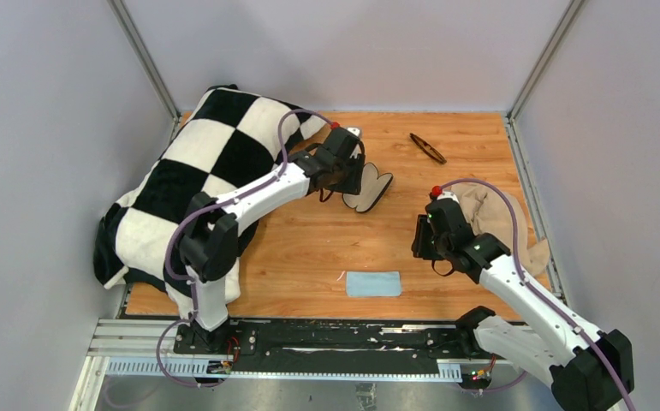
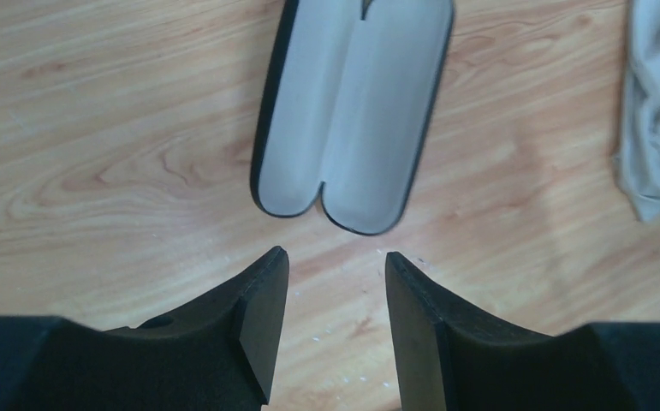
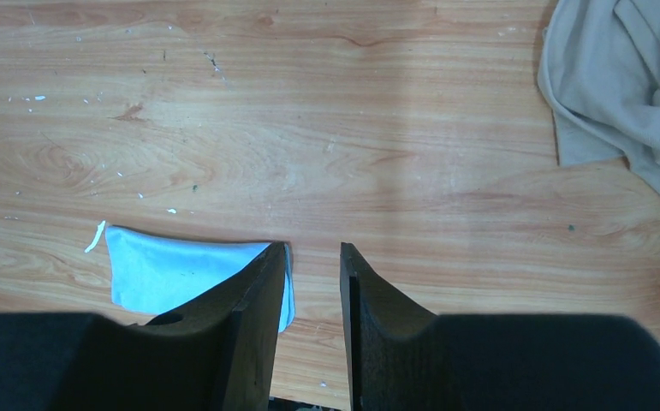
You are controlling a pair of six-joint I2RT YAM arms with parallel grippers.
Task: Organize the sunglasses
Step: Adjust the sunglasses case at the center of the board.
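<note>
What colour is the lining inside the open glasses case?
The case is lined pale greyish beige; the left wrist view shows it best.

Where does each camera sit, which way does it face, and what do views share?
Top external: above and behind the robot, looking down on the table; left arm and right arm show, with the sunglasses toward the far edge.
Left wrist: on the left arm, looking down past the left gripper at the open case.
Right wrist: on the right arm, looking down past the right gripper at the blue cloth.
Shared: the beige cloth appears in all three views.
</note>
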